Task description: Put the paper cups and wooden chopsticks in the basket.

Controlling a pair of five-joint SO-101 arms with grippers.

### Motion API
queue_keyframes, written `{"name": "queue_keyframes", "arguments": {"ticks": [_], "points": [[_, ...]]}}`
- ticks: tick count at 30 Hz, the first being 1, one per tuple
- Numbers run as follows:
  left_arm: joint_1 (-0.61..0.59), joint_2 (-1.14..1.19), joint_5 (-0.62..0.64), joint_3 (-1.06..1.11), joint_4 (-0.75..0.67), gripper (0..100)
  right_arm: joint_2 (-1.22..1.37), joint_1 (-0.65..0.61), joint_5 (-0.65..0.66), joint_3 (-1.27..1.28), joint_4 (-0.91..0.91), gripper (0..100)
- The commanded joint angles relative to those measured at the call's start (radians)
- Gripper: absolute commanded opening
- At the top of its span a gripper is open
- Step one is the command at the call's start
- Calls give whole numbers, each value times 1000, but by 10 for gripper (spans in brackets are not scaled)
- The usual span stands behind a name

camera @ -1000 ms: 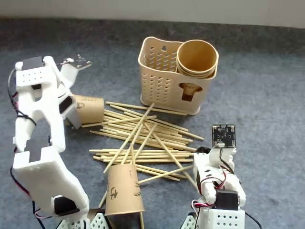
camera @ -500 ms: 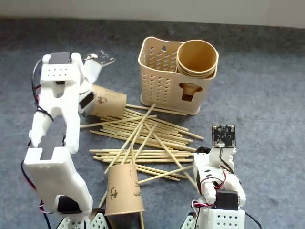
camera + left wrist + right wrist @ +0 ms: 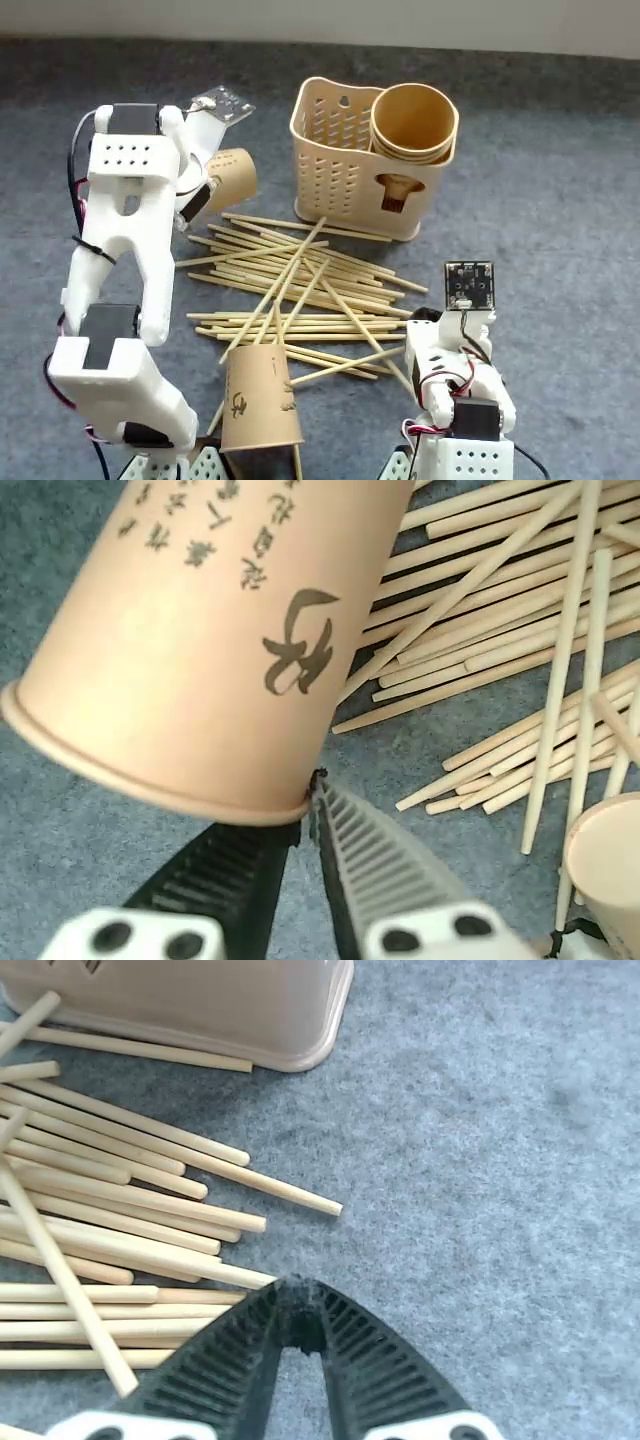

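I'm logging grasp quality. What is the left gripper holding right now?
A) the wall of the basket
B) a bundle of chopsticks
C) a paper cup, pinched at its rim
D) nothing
C: in the left wrist view, the left gripper is closed on the rolled rim of the paper cup, with the chopsticks lying loose beyond it.

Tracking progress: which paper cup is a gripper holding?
The cup beside the basket, pinched at its rim by the left gripper. The stacked cups sit in the basket; the fallen cup lies untouched.
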Motion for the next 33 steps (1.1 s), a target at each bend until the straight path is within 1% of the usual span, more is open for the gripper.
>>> {"name": "queue_keyframes", "arguments": {"ticks": [1, 7, 14, 19, 25, 29, 33], "points": [[22, -74, 28, -38, 17, 5, -10, 13, 14, 107, -15, 5], [27, -148, 28, 10, 25, 5, -10, 38, 14, 107, -15, 5], [102, -288, 31, 137, 23, 5, -10, 41, 14, 107, -15, 5], [154, -378, 117, 160, 23, 5, -10, 41, 14, 107, -15, 5], [277, -475, 124, 156, 23, 5, -10, 41, 14, 107, -15, 5], [367, -533, 196, 153, 23, 6, -10, 41, 14, 107, -15, 5], [446, -587, 198, 147, 20, 6, -10, 41, 14, 107, -16, 5]]}}
